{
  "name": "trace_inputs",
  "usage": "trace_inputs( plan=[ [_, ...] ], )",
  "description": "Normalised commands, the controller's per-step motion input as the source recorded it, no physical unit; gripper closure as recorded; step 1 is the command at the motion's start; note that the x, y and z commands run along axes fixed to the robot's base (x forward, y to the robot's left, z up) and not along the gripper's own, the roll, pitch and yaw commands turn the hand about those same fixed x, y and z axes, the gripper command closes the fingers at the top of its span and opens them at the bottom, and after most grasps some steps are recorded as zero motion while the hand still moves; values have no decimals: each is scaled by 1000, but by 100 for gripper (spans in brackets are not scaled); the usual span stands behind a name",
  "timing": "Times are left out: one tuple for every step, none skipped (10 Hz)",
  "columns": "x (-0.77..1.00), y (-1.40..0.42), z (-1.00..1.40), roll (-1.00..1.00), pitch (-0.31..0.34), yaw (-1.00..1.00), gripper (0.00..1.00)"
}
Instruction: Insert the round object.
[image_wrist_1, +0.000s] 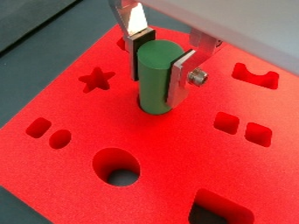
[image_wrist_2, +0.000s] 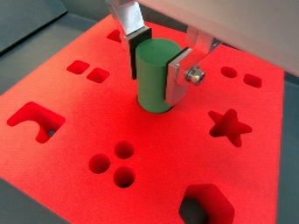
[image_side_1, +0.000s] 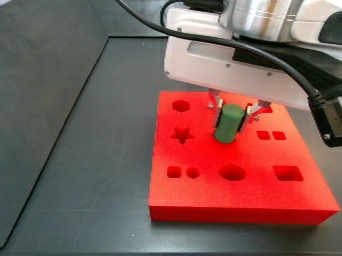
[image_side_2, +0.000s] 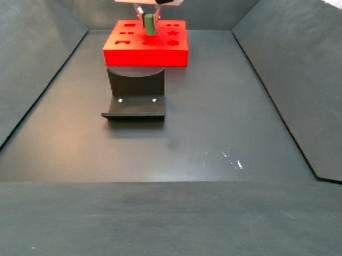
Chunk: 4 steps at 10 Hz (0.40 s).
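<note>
Dark bench, red foam board (image_side_1: 241, 195) at far edge. Gripper (image_wrist_1: 163, 59) jaws clamp smooth green cylindrical peg (image_wrist_1: 155, 79) upright, tip in the board's middle round hole; insertion under way.

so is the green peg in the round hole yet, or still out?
In, at least partly. The gripper holds the green peg upright in the round hole at the board's middle.

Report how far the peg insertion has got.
Done: the gripper is shut on the green peg, holding it upright at the red board. In hand: the peg's lower end sits in the round hole at the board's middle. Left: pushing in, releasing.
</note>
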Motion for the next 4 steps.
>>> trace_inputs(
  plan=[
    [0,0,-580,0,100,0,100],
    [0,0,-51,0,74,0,100],
    [0,0,-106,0,74,0,100],
    [-60,-31,-317,-21,106,0,100]
  ],
)
